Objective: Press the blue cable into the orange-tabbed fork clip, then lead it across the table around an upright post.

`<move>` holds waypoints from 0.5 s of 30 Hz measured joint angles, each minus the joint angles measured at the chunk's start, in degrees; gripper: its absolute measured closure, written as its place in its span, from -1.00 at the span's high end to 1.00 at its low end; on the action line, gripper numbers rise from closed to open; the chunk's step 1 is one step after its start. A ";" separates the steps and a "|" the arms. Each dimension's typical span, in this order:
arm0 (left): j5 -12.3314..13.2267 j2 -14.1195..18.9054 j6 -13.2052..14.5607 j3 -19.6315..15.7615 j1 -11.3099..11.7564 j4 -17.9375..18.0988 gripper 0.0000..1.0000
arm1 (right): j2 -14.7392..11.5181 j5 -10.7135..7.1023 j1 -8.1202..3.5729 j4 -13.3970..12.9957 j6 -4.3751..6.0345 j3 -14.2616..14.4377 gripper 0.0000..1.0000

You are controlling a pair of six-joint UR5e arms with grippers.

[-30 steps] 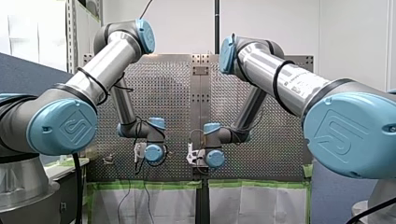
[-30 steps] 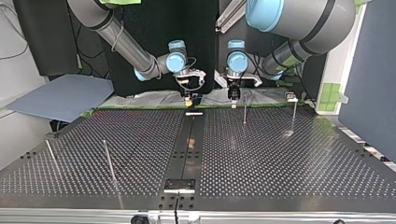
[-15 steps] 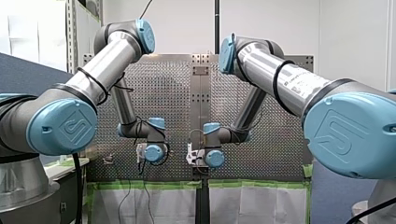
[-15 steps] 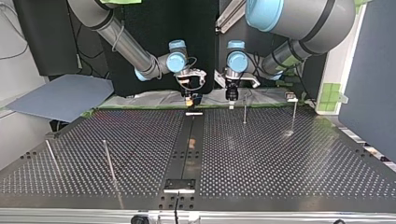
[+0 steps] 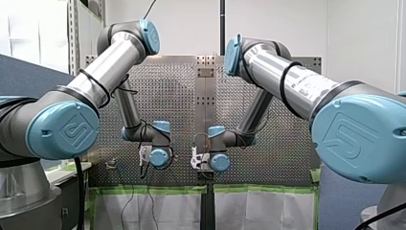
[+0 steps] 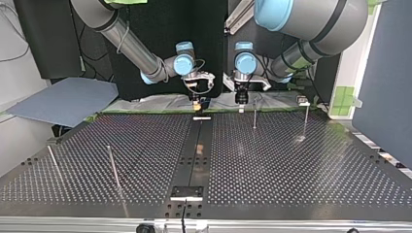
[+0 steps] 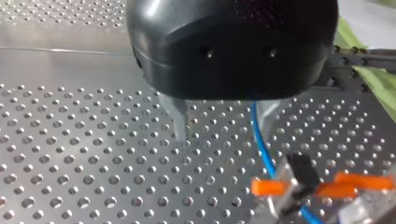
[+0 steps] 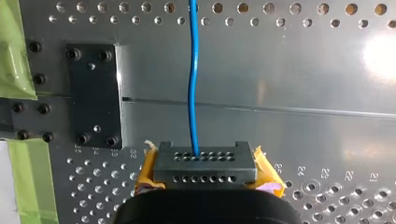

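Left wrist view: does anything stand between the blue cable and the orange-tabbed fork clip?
Nothing visible does. The blue cable runs from between my left gripper's open jaws over the perforated table right up to the orange-tabbed fork clip; whether it sits in the fork cannot be told.

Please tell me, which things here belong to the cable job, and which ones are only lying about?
For the job:
blue cable
orange-tabbed fork clip
black perforated block at the cable's end, held in my right gripper
upright posts

Only lying about:
blue-grey sheet
green tape
bolted black plate
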 joint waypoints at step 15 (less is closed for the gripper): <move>-0.57 0.00 0.80 0.00 -0.22 -1.21 -1.00 | -0.01 0.00 0.12 0.14 0.06 0.00 -1.00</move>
